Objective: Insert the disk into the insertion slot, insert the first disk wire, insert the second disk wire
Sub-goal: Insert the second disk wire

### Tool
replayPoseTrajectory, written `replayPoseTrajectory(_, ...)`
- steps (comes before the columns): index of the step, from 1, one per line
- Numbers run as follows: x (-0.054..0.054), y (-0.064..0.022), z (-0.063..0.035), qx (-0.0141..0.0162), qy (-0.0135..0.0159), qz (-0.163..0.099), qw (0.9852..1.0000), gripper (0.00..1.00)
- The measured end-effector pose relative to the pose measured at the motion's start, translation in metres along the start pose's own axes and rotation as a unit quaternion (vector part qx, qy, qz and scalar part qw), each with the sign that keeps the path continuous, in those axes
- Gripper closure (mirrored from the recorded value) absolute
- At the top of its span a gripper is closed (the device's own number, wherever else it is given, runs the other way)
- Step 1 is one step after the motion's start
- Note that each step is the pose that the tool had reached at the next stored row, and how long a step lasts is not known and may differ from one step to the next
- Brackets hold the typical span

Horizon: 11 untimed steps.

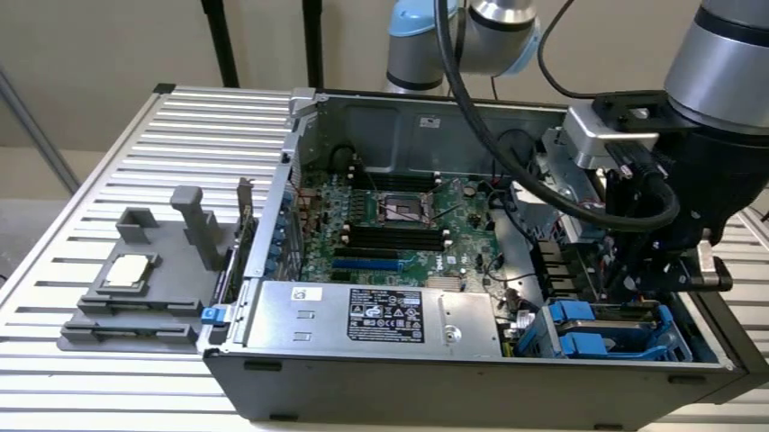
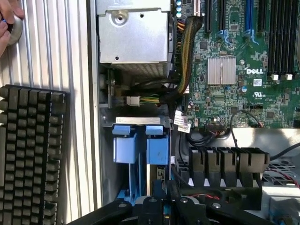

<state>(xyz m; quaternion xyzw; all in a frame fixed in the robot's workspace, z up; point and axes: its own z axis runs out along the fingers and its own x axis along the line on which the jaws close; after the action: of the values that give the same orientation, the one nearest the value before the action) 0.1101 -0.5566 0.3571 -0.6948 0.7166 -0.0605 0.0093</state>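
My gripper [image 1: 649,274] hangs low inside the open computer case, at the exterior view's right, directly over the drive cage [image 1: 673,337]. Blue plastic carrier pieces [image 1: 592,329] sit in the cage's bay. In the wrist view the gripper [image 2: 161,202] is right at the blue carrier [image 2: 140,145], which lies in the insertion slot [image 2: 107,154] beside the case wall. A silver strip [image 2: 140,121] shows at the carrier's far end; the disk's labelled face is hidden. Loose wires with a white plug [image 2: 133,100] lie just past the carrier.
The silver power-supply box [image 1: 360,315] fills the case front beside the cage. The motherboard [image 1: 397,220] lies behind it. A black finned shroud [image 2: 227,161] stands close to the gripper. A grey fixture [image 1: 139,288] sits on the slatted table. A keyboard [image 2: 28,154] and a hand [image 2: 7,23] are outside the case.
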Motion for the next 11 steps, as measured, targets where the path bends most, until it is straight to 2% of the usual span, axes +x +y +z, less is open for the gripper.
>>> replayPoseTrajectory(6, 0.007, 0.002, 0.0077, 0.0024, -0.0111, 0.001, 0.9999, 0.84)
replayPoseTrajectory(11, 0.007, 0.0035, 0.0125, 0.0071, -0.0214, 0.002, 0.9997, 0.84)
